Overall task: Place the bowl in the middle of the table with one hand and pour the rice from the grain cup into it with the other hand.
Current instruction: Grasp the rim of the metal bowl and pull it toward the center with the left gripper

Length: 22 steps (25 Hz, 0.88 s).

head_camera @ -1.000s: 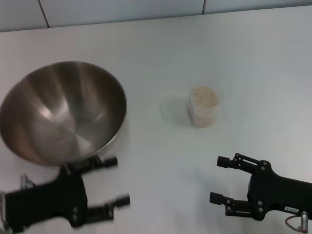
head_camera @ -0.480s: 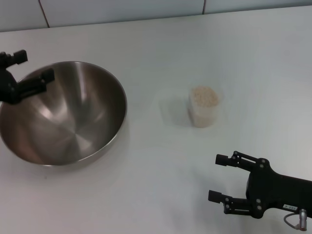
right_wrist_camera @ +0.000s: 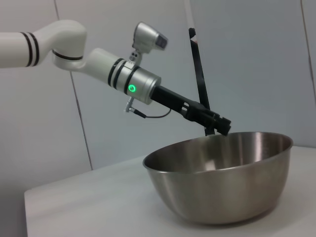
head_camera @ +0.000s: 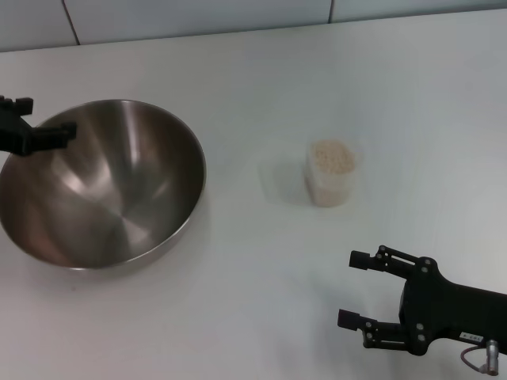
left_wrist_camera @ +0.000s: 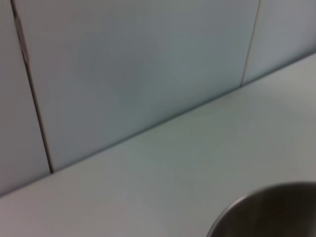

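The steel bowl (head_camera: 103, 190) stands on the left of the white table (head_camera: 253, 87). My left gripper (head_camera: 38, 119) is open at the bowl's far left rim, one finger (head_camera: 59, 131) over the inside and the other outside. The right wrist view shows the bowl (right_wrist_camera: 222, 182) with the left gripper (right_wrist_camera: 218, 127) at its rim. The left wrist view shows only an edge of the bowl (left_wrist_camera: 266, 210). The clear grain cup (head_camera: 333, 178), full of rice (head_camera: 333, 156), stands upright right of the middle. My right gripper (head_camera: 350, 289) is open and empty, near the front right, short of the cup.
A tiled wall (head_camera: 198, 16) runs along the table's far edge. Bare tabletop lies between the bowl and the cup.
My left gripper swung from the near side of the bowl to its far left rim, then shifted slightly left. The bowl, the cup and the right gripper have stayed put.
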Each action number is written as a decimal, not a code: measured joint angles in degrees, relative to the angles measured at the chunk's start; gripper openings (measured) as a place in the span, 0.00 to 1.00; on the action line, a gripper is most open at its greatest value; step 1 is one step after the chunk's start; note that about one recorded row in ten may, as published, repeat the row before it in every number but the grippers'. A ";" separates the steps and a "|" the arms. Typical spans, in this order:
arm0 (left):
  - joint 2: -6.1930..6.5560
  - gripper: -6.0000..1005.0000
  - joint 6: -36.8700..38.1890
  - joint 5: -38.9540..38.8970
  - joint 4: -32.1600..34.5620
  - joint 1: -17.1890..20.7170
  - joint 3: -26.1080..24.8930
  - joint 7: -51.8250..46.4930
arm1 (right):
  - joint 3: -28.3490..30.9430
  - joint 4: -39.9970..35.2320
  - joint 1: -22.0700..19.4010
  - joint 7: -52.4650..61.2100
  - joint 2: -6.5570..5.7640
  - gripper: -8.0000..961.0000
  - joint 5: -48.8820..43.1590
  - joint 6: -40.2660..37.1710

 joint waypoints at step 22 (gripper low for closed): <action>0.09 0.84 -0.19 6.13 -5.34 -3.33 -0.31 -1.64 | 0.00 -0.09 0.09 0.00 0.02 0.84 0.00 0.28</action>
